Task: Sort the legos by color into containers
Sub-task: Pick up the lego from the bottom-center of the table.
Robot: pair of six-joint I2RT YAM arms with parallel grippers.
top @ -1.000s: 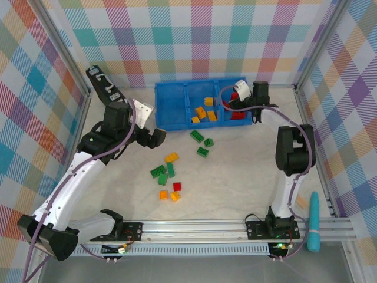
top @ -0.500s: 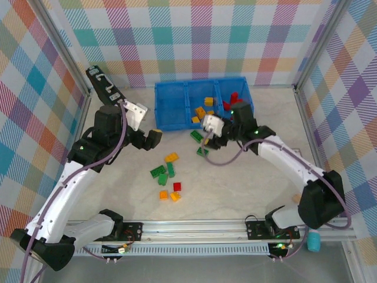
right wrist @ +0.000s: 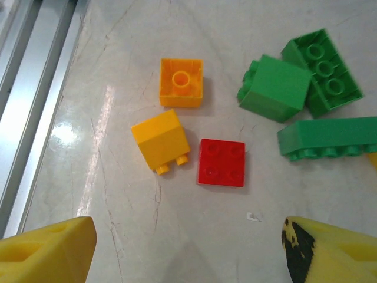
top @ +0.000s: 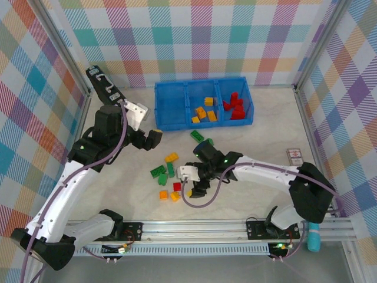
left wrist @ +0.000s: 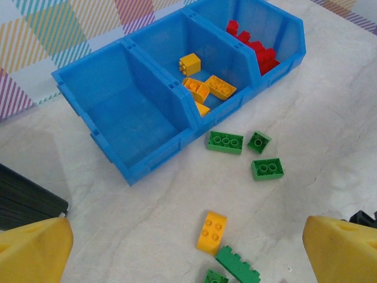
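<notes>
Legos (top: pixel 171 170) lie loose on the desk (top: pixel 265 141) in a mid-desk cluster. Nearest the arm bases are two orange bricks (right wrist: pixel 181 82) with a red brick (right wrist: pixel 221 162) just beside them, and green bricks (right wrist: pixel 277 87) just beyond. Right gripper (right wrist: pixel 188 247) is low over this cluster, fingers spread wide, holding nothing, with the red brick just ahead of it. Left gripper (top: pixel 154 137) sits farther back on the left, fully spread and empty. Three more green pieces (left wrist: pixel 224 142) lie near the blue bin (top: pixel 168 106) at the far side. Its middle compartment holds orange-yellow bricks (top: pixel 203 112); its right compartment holds red ones (top: pixel 235 107).
</notes>
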